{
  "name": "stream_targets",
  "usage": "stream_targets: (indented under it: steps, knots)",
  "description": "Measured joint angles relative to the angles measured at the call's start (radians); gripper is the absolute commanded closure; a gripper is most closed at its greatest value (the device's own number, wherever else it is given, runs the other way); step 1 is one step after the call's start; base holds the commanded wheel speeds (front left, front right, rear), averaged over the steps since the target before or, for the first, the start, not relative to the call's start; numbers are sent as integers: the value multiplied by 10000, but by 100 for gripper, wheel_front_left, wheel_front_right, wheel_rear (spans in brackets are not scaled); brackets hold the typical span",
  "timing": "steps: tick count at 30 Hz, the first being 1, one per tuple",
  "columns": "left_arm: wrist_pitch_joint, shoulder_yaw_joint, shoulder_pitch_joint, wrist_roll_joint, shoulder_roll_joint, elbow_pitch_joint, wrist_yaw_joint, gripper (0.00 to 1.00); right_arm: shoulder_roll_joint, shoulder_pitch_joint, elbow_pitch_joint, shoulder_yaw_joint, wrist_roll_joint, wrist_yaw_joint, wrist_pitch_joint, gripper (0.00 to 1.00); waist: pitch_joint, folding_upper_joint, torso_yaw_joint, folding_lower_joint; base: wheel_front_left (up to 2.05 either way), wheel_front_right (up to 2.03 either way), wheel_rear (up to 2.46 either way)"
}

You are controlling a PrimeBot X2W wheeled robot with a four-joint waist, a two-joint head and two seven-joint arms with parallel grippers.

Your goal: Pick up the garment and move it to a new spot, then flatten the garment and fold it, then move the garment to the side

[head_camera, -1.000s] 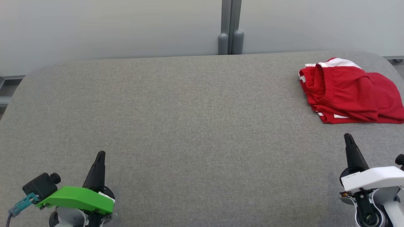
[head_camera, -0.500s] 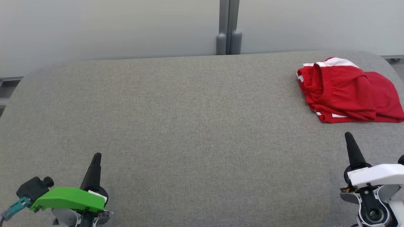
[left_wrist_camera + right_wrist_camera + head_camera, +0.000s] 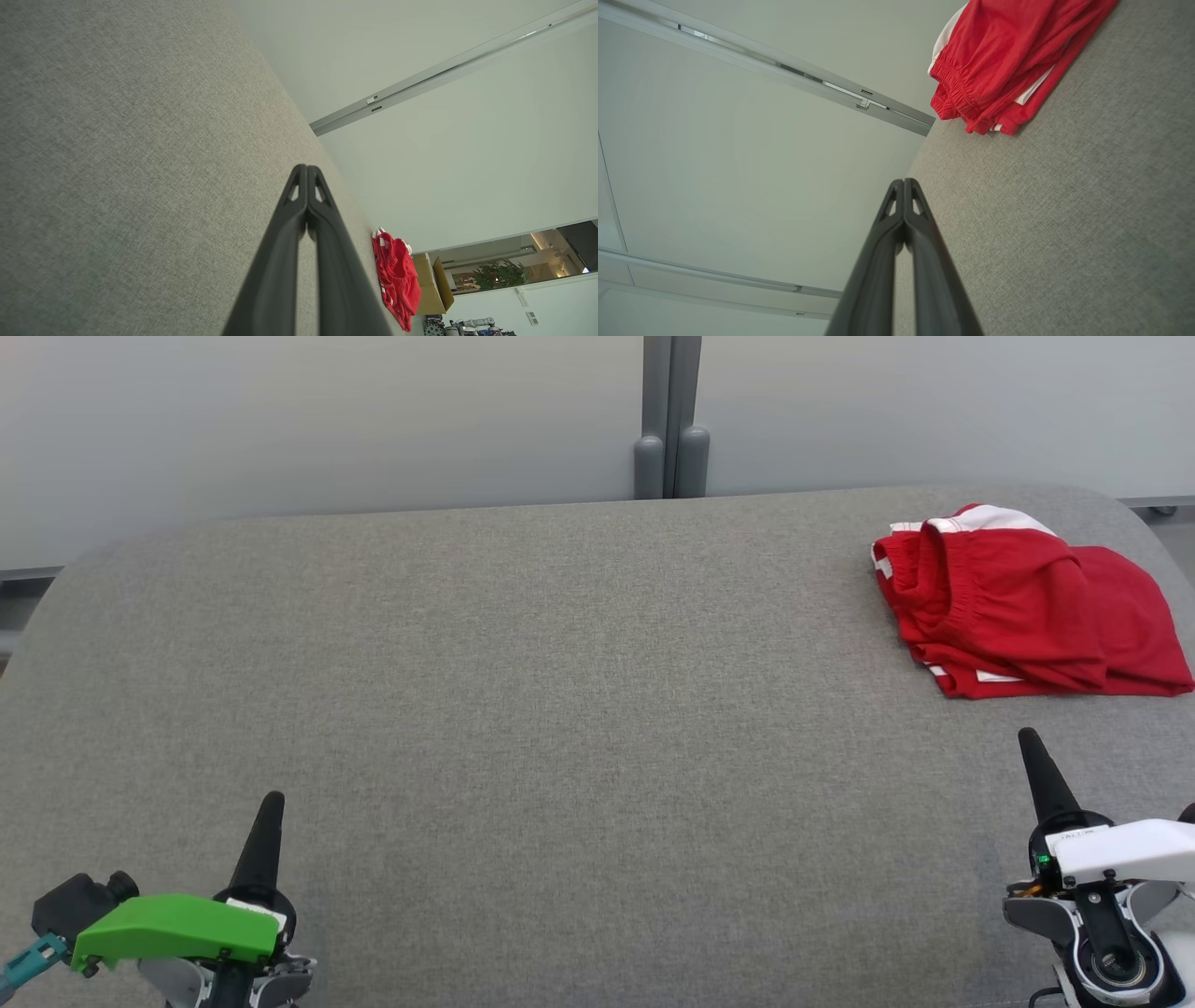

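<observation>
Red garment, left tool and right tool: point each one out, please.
Red garment (image 3: 1022, 607), head view, on the middle of the red cloth.
Left tool (image 3: 271, 803), head view, at its closed fingertips.
Right tool (image 3: 1028, 737), head view, at its closed fingertips.

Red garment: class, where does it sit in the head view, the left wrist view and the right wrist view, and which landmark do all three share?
Head view: garment at the upper right, on the table's far right part.
Left wrist view: garment small, at the lower right, right of the left gripper.
Right wrist view: garment large, at the top right, above the right gripper.
Shared landmark: the grey table under it.
</observation>
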Motion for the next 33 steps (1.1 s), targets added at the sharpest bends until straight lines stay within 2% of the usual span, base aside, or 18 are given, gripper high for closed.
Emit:
stream_targets:
  steps: [33]
  knots:
    - [869,1285,-288,-3158,-550,677,-786,100,562,-611,938,-832,3685,780,922,100,-25,0,-173,0,0,0,0]
